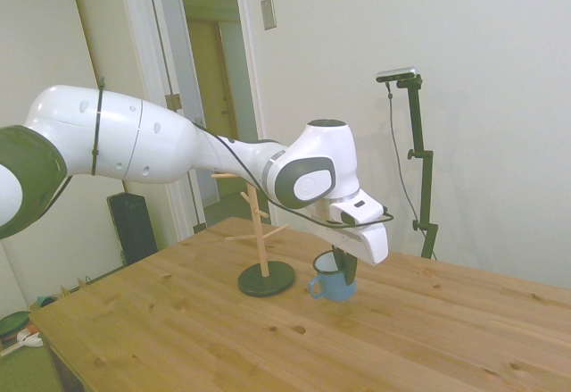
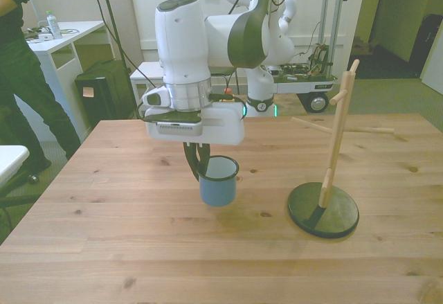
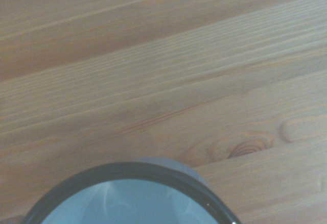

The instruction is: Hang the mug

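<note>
The light-blue mug (image 1: 335, 284) (image 2: 219, 188) hangs upright in my gripper just above the wooden table (image 2: 124, 235), its handle turned toward the peg stand in the side view. My gripper (image 1: 344, 265) (image 2: 199, 168) reaches down onto the mug's rim at the front view's left, one dark finger inside the cup and one outside, closed on the wall. The wrist view shows only the dark rim and white inside of the mug (image 3: 134, 203) over bare wood. The wooden peg stand (image 1: 260, 227) (image 2: 337, 141) rises on a dark round base to the front view's right of the mug, apart from it.
A person in dark clothes (image 2: 17, 75) stands off the table at the front view's left, beside a white desk (image 2: 62, 37). A wheeled cart (image 2: 304, 86) sits behind the table's far edge.
</note>
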Tool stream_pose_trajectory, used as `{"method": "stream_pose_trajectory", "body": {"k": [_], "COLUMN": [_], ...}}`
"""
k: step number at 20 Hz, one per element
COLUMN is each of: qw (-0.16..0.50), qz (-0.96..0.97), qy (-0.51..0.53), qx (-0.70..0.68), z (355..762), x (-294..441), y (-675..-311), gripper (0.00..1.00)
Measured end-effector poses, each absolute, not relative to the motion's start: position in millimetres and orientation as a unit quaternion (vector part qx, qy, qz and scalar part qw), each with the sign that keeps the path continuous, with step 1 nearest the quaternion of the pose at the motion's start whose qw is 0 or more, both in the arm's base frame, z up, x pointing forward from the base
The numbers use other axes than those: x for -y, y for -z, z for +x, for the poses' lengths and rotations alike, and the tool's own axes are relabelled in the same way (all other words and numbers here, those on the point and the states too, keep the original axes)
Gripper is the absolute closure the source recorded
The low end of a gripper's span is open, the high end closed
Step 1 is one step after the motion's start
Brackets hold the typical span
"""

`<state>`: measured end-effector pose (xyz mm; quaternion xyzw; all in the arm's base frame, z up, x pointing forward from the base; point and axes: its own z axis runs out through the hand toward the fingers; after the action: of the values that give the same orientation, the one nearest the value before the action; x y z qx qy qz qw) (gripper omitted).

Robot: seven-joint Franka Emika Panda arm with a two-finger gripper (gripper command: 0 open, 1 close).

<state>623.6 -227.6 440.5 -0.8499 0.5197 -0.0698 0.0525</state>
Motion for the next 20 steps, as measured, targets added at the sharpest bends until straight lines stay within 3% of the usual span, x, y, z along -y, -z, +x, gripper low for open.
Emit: {"method": "stream_pose_trajectory", "body": {"k": [8,20], "qw": [0.071,0.079], "qz": [-0.849,-0.857], "qy": [0.094,0.113], "qx": [-0.515,-0.497], "z": [599.8,603.5], "x": [220.9,163.9], "y": [-512.3,-550.7], "gripper": [1.0,1.0]}}
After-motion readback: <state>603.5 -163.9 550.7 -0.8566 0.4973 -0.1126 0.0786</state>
